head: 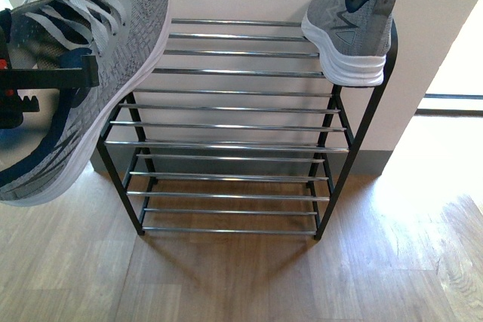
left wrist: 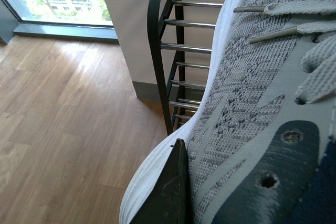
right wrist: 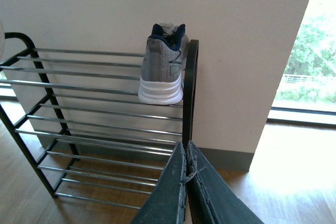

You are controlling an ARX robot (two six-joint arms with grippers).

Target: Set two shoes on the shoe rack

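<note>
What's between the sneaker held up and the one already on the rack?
In the front view, only bare chrome bars on top of the shoe rack lie between the held sneaker and the placed sneaker.

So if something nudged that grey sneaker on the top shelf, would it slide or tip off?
The sneaker looks light: knit upper, foam-like sole. It could slide, since the chrome bars of the shoe rack look smooth. Its heel sits at the front bar, so a forward push might tip it off; the side frame should stop it sideways.
</note>
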